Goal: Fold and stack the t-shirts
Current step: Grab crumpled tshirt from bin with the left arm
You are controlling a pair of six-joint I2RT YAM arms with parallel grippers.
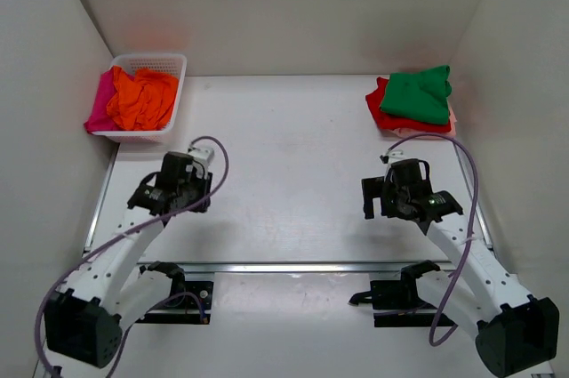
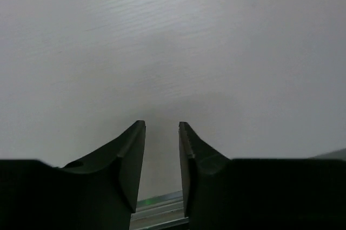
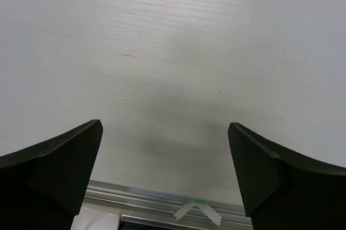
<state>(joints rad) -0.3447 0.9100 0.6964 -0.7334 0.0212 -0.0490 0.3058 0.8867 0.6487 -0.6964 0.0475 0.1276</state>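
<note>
An orange t-shirt [image 1: 142, 98] lies crumpled in the white mesh basket [image 1: 153, 59] at the far left, over a magenta pink t-shirt [image 1: 98, 107] that hangs over the basket's left side. At the far right a folded green t-shirt [image 1: 418, 95] lies on a red one [image 1: 384, 115], with a pale pink edge [image 1: 452, 118] under them. My left gripper [image 1: 174, 191] [image 2: 162, 124] hangs over bare table, jaws a narrow gap apart and empty. My right gripper [image 1: 393, 198] [image 3: 165, 124] hangs over bare table, wide open and empty.
White walls close in the table on the left, back and right. A metal rail [image 1: 293, 266] runs along the near edge, also seen in the right wrist view [image 3: 162, 200]. Purple cables loop off both arms.
</note>
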